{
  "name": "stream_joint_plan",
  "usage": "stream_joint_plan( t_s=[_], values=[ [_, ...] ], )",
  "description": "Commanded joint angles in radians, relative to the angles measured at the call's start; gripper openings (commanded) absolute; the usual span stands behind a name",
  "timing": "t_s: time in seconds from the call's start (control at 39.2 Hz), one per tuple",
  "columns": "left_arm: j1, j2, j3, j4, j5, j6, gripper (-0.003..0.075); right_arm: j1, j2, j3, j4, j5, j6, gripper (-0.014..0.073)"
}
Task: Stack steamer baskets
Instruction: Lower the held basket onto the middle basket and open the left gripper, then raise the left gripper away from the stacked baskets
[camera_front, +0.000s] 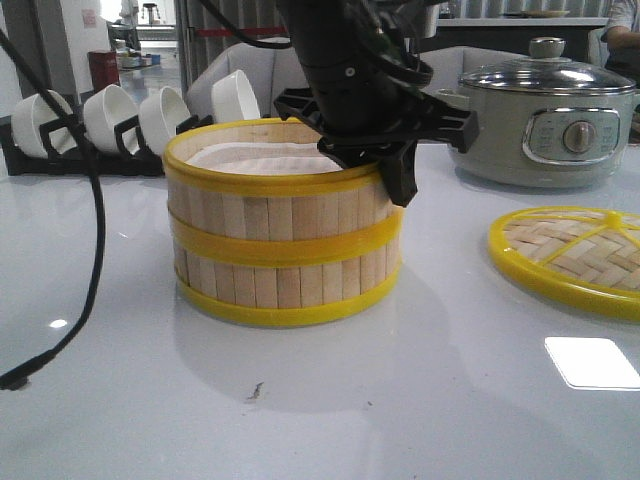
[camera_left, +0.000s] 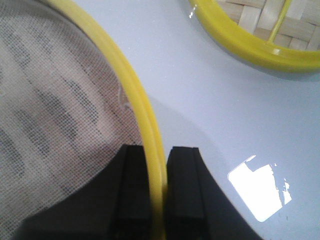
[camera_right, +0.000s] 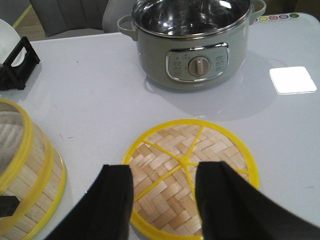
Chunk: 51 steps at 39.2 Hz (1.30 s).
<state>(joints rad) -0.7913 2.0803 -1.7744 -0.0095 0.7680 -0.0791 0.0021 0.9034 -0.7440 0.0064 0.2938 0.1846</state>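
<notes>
1. Baskets: the two steamer baskets (camera_front: 283, 225) sit one on top of the other, left of centre on the white table (camera_front: 420, 400), rims lined up. Stacking looks done to me.
2. Left gripper (camera_left: 159, 197): I have it on the upper basket's top rim (camera_left: 141, 107), far-right side of the stack in the front view. One finger is inside against the pale liner (camera_left: 45, 115), the other outside. Jaws are almost together with the yellow rim pinched between them. Gripping the rim this way lets me carry and lower a basket level.
3. Right gripper (camera_right: 164, 200): hovers above the flat woven lid (camera_right: 190, 172), jaws wide apart, nothing in them. I read it as parked out of the way, maybe lined up for the lid.
4. Lid lies flat on the table to the right of the stack, well apart from it. Grey pot (camera_front: 548, 125) is behind the lid, white cups (camera_front: 130, 115) in a black rack behind the stack.
5. Next call, my guess: let go of the rim and lift straight up, so the top basket isn't dragged off.
</notes>
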Motion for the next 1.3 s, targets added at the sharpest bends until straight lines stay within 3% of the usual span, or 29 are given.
stream_joint_plan(
  t_s=[0.0,0.28,0.41,0.56,0.66,1.1,1.17,1.28],
  values=[
    [-0.016,-0.061,-0.036,-0.033,-0.074,0.004,0.0085,-0.004,-0.008,-0.037,-0.006,-0.077,-0.006,0.0415],
    [-0.014,-0.061,-0.036,-0.033,-0.063,0.004,0.0120,-0.004,-0.008,-0.037,-0.006,-0.077,-0.006,0.0415],
    [-0.014,-0.061,-0.036,-0.033,-0.061,0.004,0.0241,-0.004,-0.008,-0.037,-0.006,-0.077,-0.006,0.0415],
    [-0.014,-0.063,-0.041,-0.009,-0.061,0.004,0.0440,-0.004,-0.008,-0.037,-0.006,-0.077,-0.006,0.0415],
    [-0.014,-0.073,-0.048,0.010,-0.061,0.004,0.0477,-0.004,-0.008,-0.037,-0.006,-0.077,-0.006,0.0415],
    [-0.010,-0.114,-0.231,0.113,0.085,0.000,0.0453,-0.004,-0.008,-0.037,-0.006,-0.077,-0.006,0.0415],
    [-0.001,-0.125,-0.263,0.145,0.114,0.000,0.0351,-0.004,-0.008,-0.037,-0.006,-0.077,-0.006,0.0415],
    [0.034,-0.156,-0.285,0.148,0.123,0.000,0.0085,-0.004,-0.008,-0.037,-0.006,-0.077,-0.006,0.0415]
  ],
)
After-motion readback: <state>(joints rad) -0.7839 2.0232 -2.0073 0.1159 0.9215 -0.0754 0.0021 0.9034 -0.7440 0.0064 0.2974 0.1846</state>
